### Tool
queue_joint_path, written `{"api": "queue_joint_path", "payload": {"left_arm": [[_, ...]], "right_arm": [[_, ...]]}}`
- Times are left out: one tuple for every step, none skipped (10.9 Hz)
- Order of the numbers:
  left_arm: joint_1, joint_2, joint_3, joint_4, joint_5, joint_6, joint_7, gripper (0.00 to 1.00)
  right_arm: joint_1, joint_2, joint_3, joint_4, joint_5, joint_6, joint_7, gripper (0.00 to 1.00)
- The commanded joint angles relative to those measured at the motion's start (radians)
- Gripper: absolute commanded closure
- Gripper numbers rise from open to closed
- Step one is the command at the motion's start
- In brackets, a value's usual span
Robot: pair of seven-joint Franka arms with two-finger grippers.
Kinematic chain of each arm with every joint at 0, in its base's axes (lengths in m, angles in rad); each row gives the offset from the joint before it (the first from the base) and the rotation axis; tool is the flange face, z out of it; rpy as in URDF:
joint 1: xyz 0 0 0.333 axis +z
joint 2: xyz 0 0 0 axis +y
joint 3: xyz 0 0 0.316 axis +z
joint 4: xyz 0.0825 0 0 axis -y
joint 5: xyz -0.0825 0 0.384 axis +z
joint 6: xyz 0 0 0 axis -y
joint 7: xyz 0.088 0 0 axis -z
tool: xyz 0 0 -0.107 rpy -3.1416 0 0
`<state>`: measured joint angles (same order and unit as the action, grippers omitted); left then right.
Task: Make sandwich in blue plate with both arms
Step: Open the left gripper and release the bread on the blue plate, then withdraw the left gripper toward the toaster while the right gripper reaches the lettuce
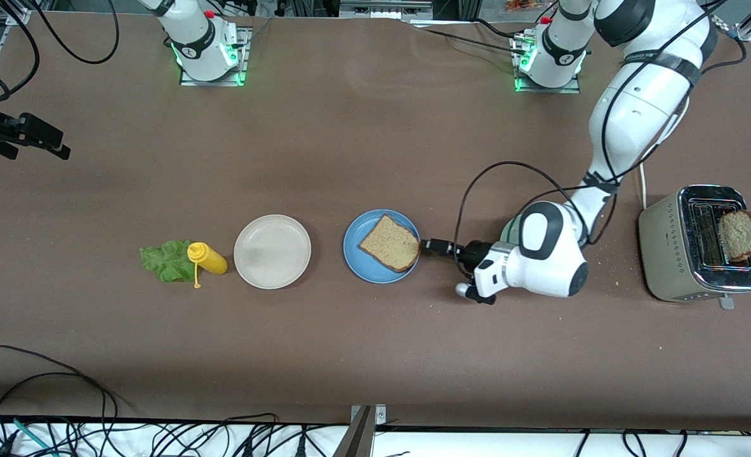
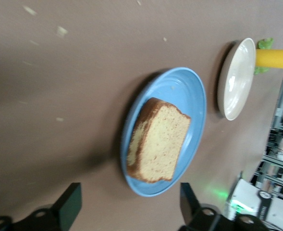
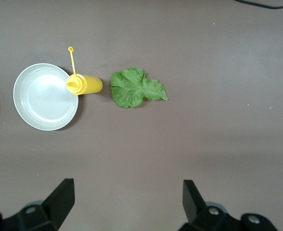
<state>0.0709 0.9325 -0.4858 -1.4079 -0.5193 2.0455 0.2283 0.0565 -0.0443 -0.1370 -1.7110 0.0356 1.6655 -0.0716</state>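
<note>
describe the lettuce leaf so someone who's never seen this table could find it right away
Start at the row of plates across the middle of the brown table. Past the beige-white plate, toward the right arm's end, lies a yellow squeeze bottle; the lettuce leaf lies flat against it. It is the only green, ruffled thing there.

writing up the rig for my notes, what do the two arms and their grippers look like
Both arms are glossy white jointed shells with black joint bands, on metal base plates glowing green. The left arm has black cables looping alongside it and ends in the black two-finger left gripper. The right arm is mostly out of view; the right gripper has black fingers too.
</note>
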Motion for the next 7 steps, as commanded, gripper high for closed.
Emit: {"api": "queue_joint_path", "payload": {"left_arm": [[0.053, -0.092, 0.003, -0.014, 0.166, -0.051, 0.008, 0.0], [0.073, -0.133, 0.004, -0.014, 0.253, -0.079, 0.002, 0.0], [0.107, -0.173, 0.003, -0.013, 0.336, -0.1, 0.0, 0.0], [0.134, -0.219, 0.003, -0.013, 0.39, -0.128, 0.0, 0.0], [0.167, -0.263, 0.003, -0.013, 0.442, -0.157, 0.002, 0.0], [0.191, -0.308, 0.004, -0.013, 0.494, -0.195, 0.0, 0.0], [0.202, -0.354, 0.006, -0.011, 0.548, -0.233, -0.003, 0.0]], "right_arm": [[-0.001, 0.009, 0.001, 0.042, 0.009, -0.01, 0.012, 0.0], [0.0, 0.017, 0.001, 0.042, 0.01, -0.018, 0.01, 0.0], [0.003, 0.018, 0.002, 0.041, 0.01, -0.019, 0.01, 0.0], [0.008, 0.027, 0.005, 0.042, 0.009, -0.019, 0.012, 0.0], [0.009, 0.026, 0.007, 0.039, 0.009, -0.035, 0.012, 0.0], [0.011, 0.026, 0.008, 0.042, 0.007, -0.045, 0.013, 0.0], [0.017, 0.032, 0.022, 0.042, 0.007, -0.036, 0.015, 0.0]]}}
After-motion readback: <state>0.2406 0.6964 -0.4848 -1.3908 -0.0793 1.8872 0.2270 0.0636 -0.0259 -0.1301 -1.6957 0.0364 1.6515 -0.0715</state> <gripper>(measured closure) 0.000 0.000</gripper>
